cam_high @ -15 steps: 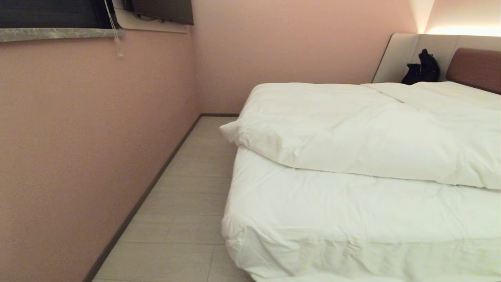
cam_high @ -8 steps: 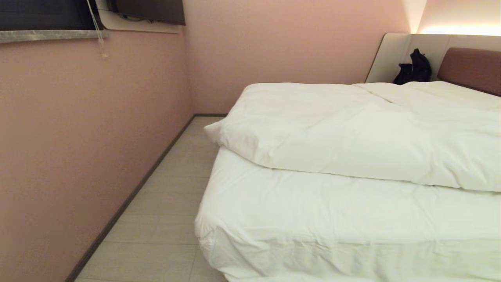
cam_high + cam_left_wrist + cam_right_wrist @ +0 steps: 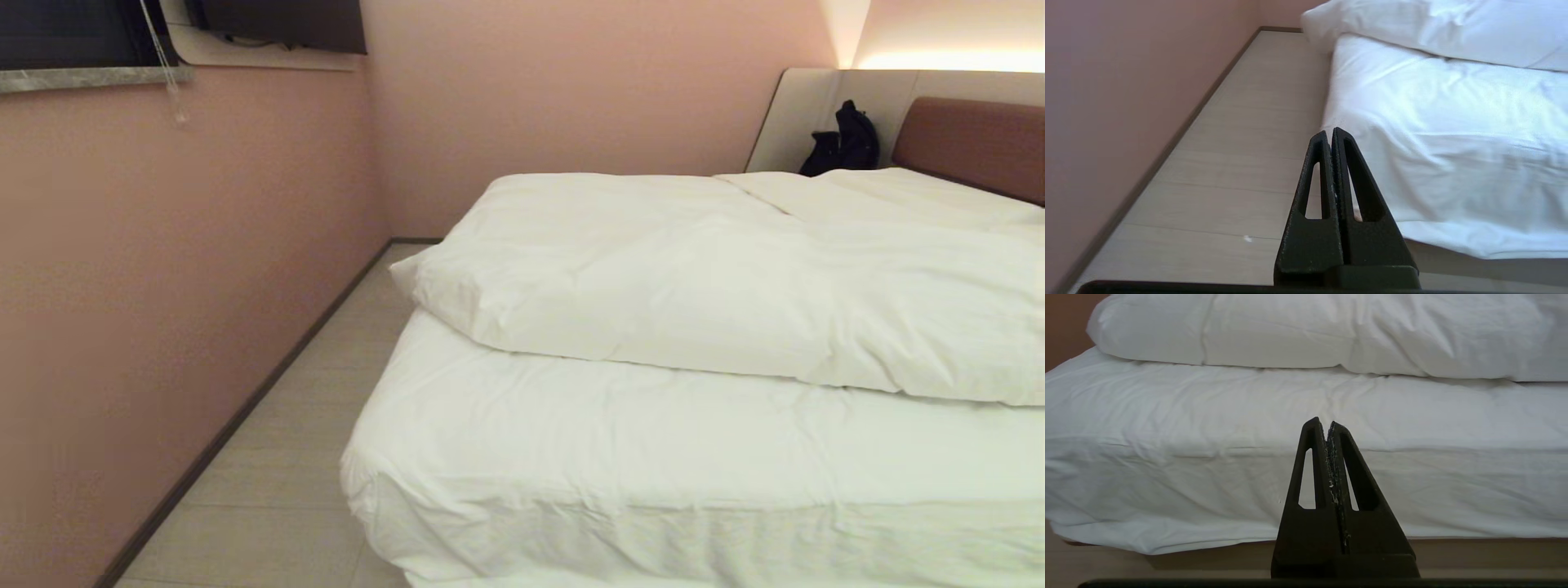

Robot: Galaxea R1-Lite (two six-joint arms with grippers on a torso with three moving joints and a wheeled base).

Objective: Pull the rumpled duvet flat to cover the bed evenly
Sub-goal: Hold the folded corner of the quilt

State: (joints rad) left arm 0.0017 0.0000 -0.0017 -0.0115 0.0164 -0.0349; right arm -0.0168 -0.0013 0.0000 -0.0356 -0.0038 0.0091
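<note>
left pincer (image 3: pixel 1332 134) pressed together, empty, held low over the floor (image 3: pixel 1241 163) by the bed (image 3: pixel 653 523) corner, right pincer (image 3: pixel 1327 426) likewise (pointing at mattress side), duvet (image 3: pixel 718 294) bunched across the bed's middle

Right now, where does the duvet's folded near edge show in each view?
Head: the duvet lies across the bed's middle, its corner overhanging toward the wall.
Left wrist: at the upper right.
Right wrist: across the top.
Shared landmark: the bare mattress sheet in front of it.

Camera view farther right along bed (image 3: pixel 571 457)
</note>
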